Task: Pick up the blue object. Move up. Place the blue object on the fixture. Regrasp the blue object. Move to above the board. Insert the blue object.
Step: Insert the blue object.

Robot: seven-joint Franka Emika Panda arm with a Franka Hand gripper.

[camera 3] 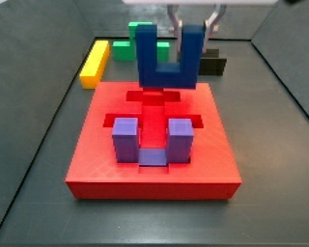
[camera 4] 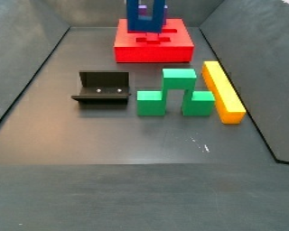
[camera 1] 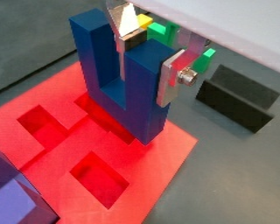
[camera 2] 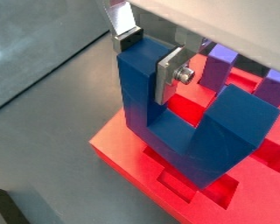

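The blue object (camera 1: 122, 83) is a deep-blue U standing upright, prongs up and bar down. My gripper (camera 1: 150, 54) is shut on one prong, a silver finger (camera 1: 175, 74) flat against each side. Both wrist views show this grip, with the gripper (camera 2: 149, 54) on the blue object (camera 2: 189, 122). In a side view the blue object (camera 3: 168, 60) is at the far end of the red board (camera 3: 93, 145), over its cross-shaped recess. The bar is held clear above the board. The dark fixture (camera 4: 101, 88) stands apart on the floor, holding nothing.
A purple U-shaped piece (camera 3: 154, 140) sits in the board's near half, prongs up. Beyond the board lie a yellow bar (camera 3: 96, 63) and a green block (camera 3: 125, 48). The bin's dark sloped walls (camera 3: 42, 145) rise on both sides.
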